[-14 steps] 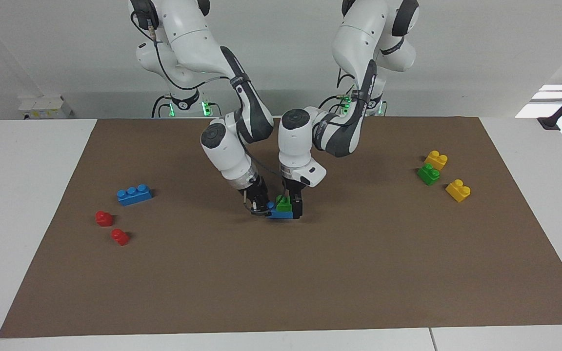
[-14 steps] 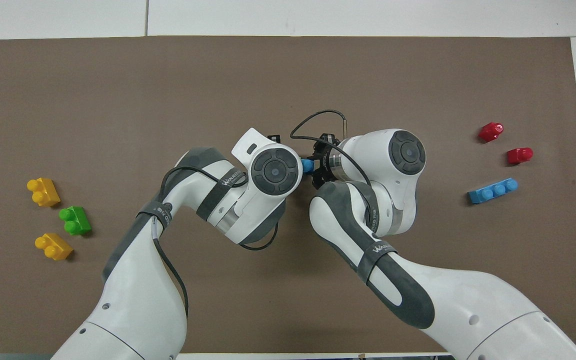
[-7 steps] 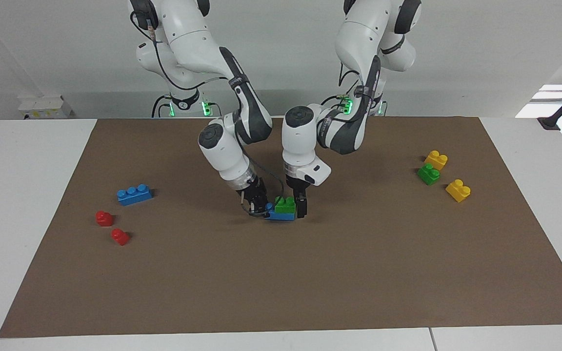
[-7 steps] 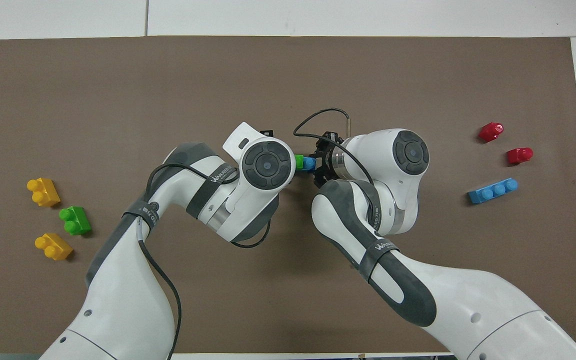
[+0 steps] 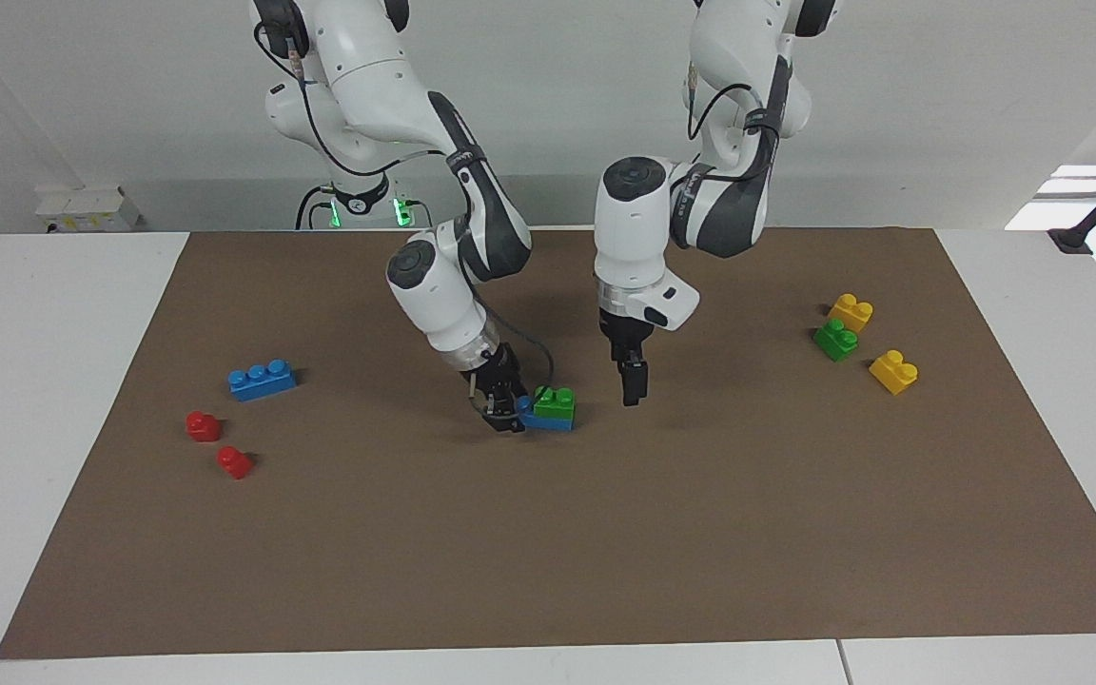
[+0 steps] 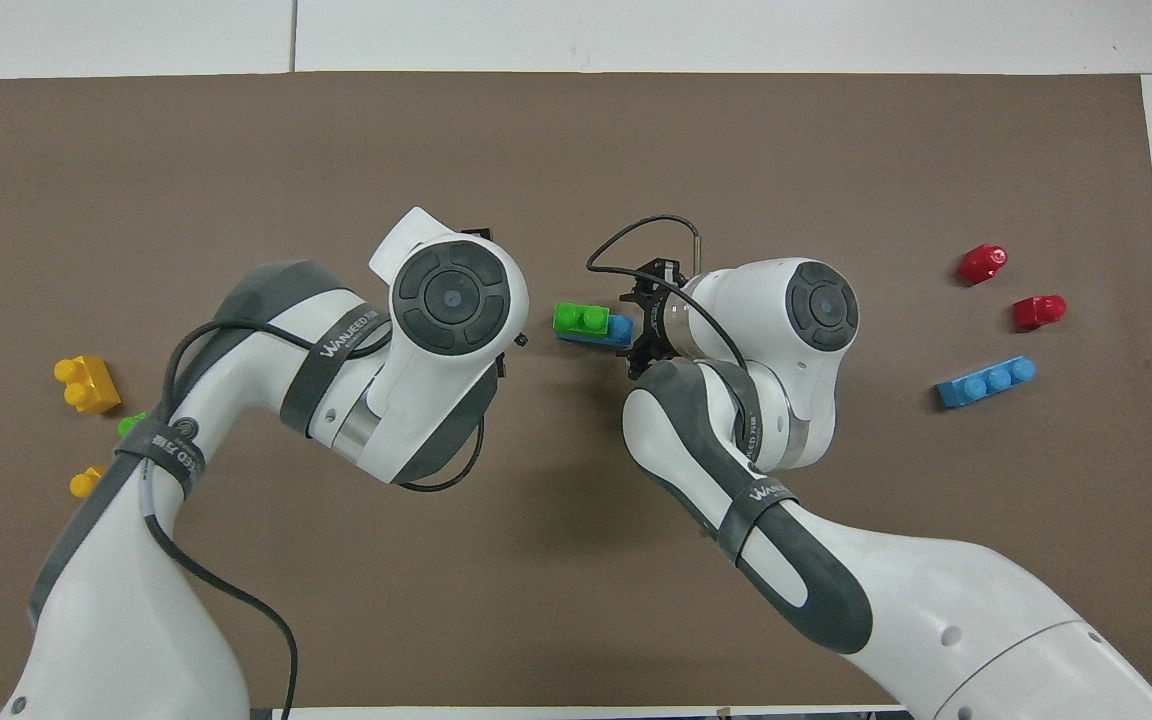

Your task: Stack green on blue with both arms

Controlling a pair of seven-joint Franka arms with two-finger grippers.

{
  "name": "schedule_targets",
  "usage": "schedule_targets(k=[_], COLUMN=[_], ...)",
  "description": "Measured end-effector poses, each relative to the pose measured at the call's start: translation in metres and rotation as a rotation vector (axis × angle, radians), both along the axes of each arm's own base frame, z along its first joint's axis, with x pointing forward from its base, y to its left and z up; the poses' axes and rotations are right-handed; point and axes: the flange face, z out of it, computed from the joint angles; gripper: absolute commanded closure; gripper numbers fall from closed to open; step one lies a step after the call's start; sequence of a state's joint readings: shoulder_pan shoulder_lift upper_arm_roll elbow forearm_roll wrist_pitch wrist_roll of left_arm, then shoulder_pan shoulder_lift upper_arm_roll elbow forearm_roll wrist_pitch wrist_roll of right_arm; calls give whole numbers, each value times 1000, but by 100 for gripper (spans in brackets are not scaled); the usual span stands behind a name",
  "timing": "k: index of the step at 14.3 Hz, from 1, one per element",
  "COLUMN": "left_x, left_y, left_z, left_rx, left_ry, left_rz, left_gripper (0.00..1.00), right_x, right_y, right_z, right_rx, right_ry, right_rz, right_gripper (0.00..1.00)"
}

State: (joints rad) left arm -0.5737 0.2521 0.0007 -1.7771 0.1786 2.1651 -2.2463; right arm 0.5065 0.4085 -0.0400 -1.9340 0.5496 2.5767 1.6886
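Note:
A green brick (image 5: 555,397) sits stacked on a blue brick (image 5: 548,420) on the brown mat, at mid-table. In the overhead view the green brick (image 6: 581,317) covers the end of the blue brick (image 6: 619,331) toward the left arm's end. My right gripper (image 5: 507,411) is low at the blue brick's free end and opening around it; it also shows in the overhead view (image 6: 641,325). My left gripper (image 5: 632,384) hangs open and empty above the mat, beside the stack and apart from it. In the overhead view its own wrist hides it.
A second blue brick (image 5: 263,380) and two red bricks (image 5: 203,425) (image 5: 234,462) lie toward the right arm's end. A second green brick (image 5: 835,340) and two yellow bricks (image 5: 850,311) (image 5: 893,371) lie toward the left arm's end.
My left gripper has risen and moved toward the left arm's end. The green brick stays on the blue one. My right gripper has opened further, almost in place.

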Motion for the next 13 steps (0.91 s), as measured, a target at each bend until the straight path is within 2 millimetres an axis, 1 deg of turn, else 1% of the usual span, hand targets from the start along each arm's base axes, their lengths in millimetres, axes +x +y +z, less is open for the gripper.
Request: schedule_targets(k=[5, 8, 10, 11, 12, 13], left_x=[8, 12, 17, 19, 21, 22], left_y=[42, 71, 94, 106, 119, 133], left_z=[34, 48, 56, 60, 67, 74], left_rx=[26, 57, 79, 81, 79, 77], left_ry=[11, 35, 55, 63, 70, 78], left_rz=[-16, -68, -119, -144, -173, -203], left_gripper=[0, 0, 0, 0, 0, 0], right_x=[1, 3, 7, 9, 11, 14], right_y=[-1, -7, -14, -19, -26, -33], right_z=[0, 0, 0, 0, 1, 3], right_rx=[0, -2, -3, -2, -2, 0], right_ry=[-1, -1, -1, 0, 4, 12], right_rz=[-2, -13, -25, -33, -42, -49], right_gripper=[21, 20, 19, 17, 10, 8])
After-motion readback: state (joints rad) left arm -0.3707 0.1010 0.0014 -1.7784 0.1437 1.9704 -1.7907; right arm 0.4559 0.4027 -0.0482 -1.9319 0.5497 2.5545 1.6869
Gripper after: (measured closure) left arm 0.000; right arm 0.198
